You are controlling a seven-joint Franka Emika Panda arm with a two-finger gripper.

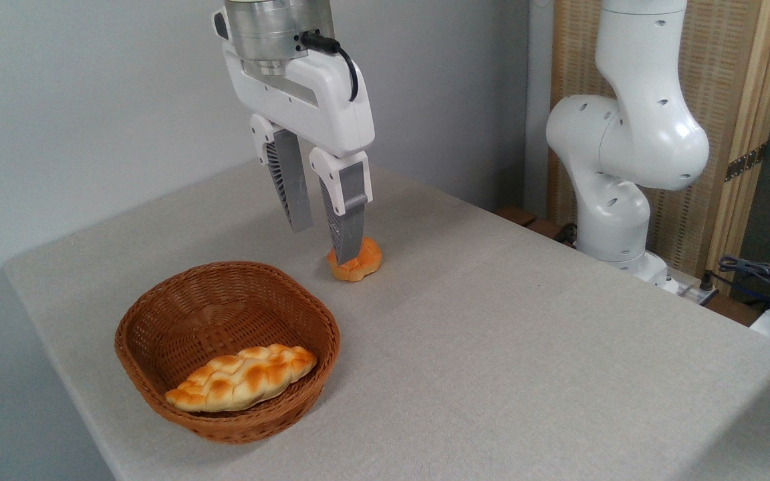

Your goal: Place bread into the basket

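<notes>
The bread (360, 262), a small round orange-golden bun, lies on the grey table behind and to the right of the basket. The gripper (323, 245) hangs open above and to the left of it, fingers pointing down; the nearer fingertip (346, 250) overlaps the bun's left part in the picture, and whether it touches I cannot tell. Nothing is held between the fingers. The basket (148, 314), brown woven wicker, stands at the front left of the table.
A longer, paler braided loaf (241, 377) lies inside the basket against its front wall. The arm's white base (619, 194) rises at the table's back right edge, with cables (759, 274) beside it. The table (525, 347) spreads grey to the right.
</notes>
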